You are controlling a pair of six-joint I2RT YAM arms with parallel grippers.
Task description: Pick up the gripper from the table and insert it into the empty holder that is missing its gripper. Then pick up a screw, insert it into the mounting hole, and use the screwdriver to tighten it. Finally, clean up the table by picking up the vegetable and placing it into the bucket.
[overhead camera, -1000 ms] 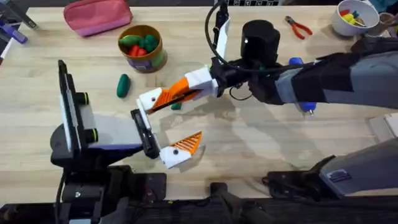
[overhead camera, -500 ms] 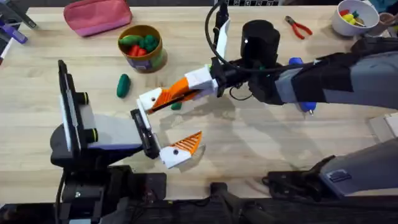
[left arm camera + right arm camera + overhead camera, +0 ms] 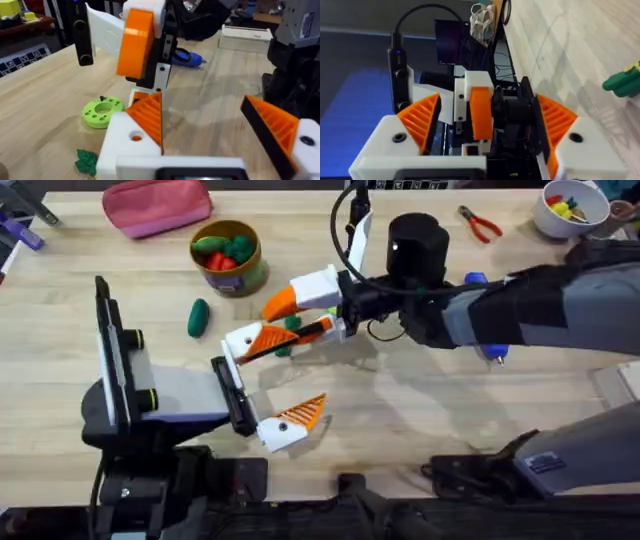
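Gripper [image 3: 268,338] sits in holder [image 3: 240,340], above the bench [image 3: 420,410]. Right fingers [image 3: 310,285] were clamped on it a sec ago and are now spread, empty. Left fingers [image 3: 280,130] are wide apart, empty. Prob. seated, so you're on to fastening.

- The tabletop [image 3: 420,420] is seen to be pale wood with a visible grain and a smooth, faintly sheened finish.
- The holder [image 3: 243,338] is made of matt white plastic.
- The fingers [image 3: 272,125] are faced with orange ribbed plastic, set on smooth white plastic blocks.
- The bucket [image 3: 228,258] looks to be glossy plastic; the toy vegetable [image 3: 198,317] beside it is smooth and green.
- The pink pouch [image 3: 158,204] appears to be soft cloth.
- The screwdriver [image 3: 187,58] is cased in shiny blue plastic.
- The pliers [image 3: 480,223] show red coated handles.
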